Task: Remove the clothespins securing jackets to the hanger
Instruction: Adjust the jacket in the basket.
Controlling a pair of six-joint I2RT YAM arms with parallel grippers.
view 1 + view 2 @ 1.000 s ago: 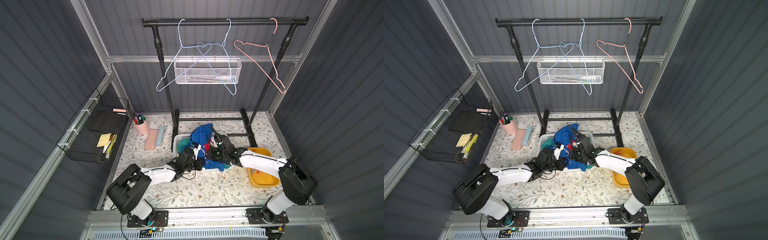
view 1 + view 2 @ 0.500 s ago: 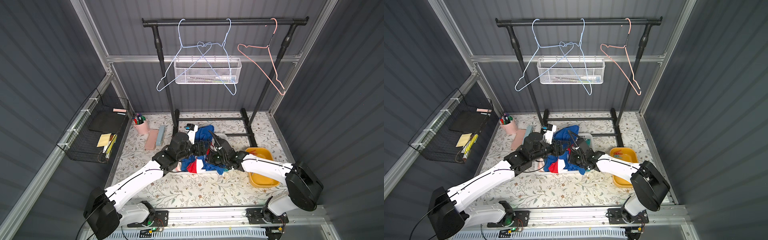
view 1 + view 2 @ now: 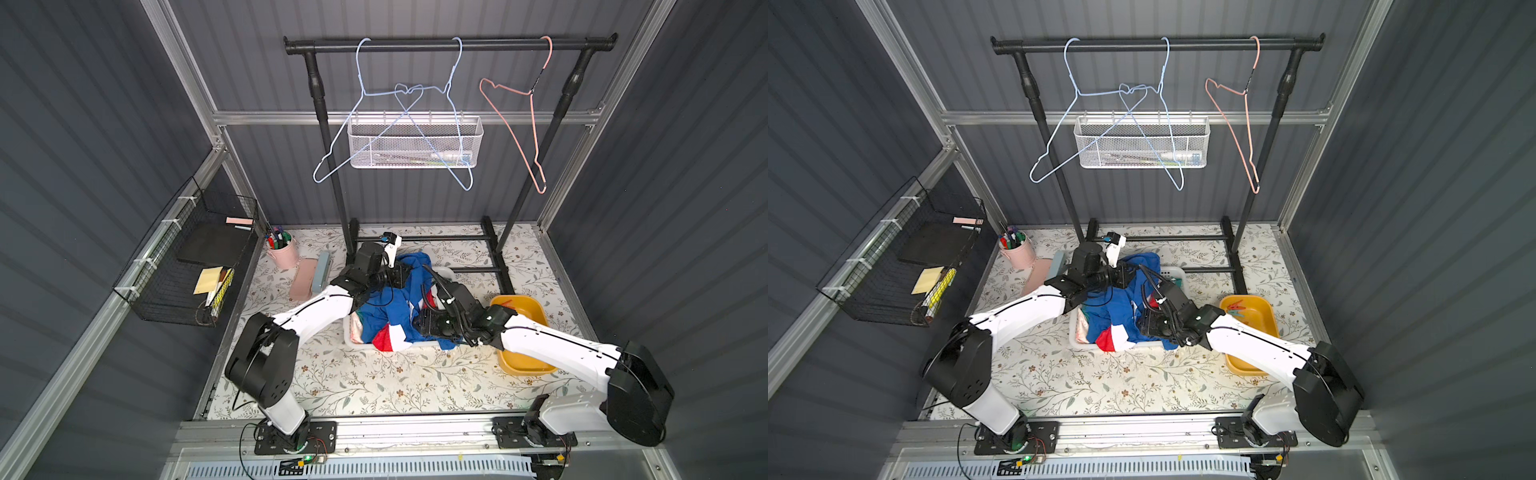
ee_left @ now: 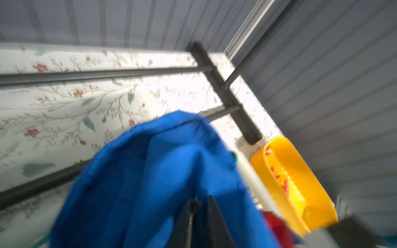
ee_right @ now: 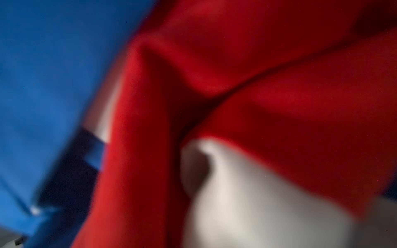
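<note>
The red-white-blue jacket (image 3: 386, 307) (image 3: 1117, 307) lies on top of a heap in a white basket (image 3: 361, 343). A cream-and-pink jacket (image 3: 356, 328) shows under it. My left gripper (image 3: 405, 274) (image 4: 203, 200) is at the basket's rear, shut on a fold of the blue cloth (image 4: 150, 176), which stands up in a peak. My right gripper (image 3: 422, 324) (image 3: 1144, 324) is pushed into the heap near the front; its fingers are hidden, and its wrist view shows only blurred red, white and blue cloth (image 5: 257, 85). Red clothespins (image 3: 1236, 308) (image 4: 283, 184) lie in the yellow tray (image 3: 528, 365). Bare wire hangers, pale blue (image 3: 460, 52) and pink (image 3: 550, 54), hang on the rail.
The black clothes rail (image 3: 449, 43) stands behind the basket, its base bars on the floral table. A white mesh basket (image 3: 415, 145) hangs on the back wall. A pink pen cup (image 3: 282, 253) and flat pads (image 3: 303, 282) sit at the left. A black wire basket (image 3: 187, 266) hangs on the left wall.
My left gripper has gone from the basket's front left up and over to its rear, and now pinches the blue cloth. My right gripper has slid a little toward the basket's front.
</note>
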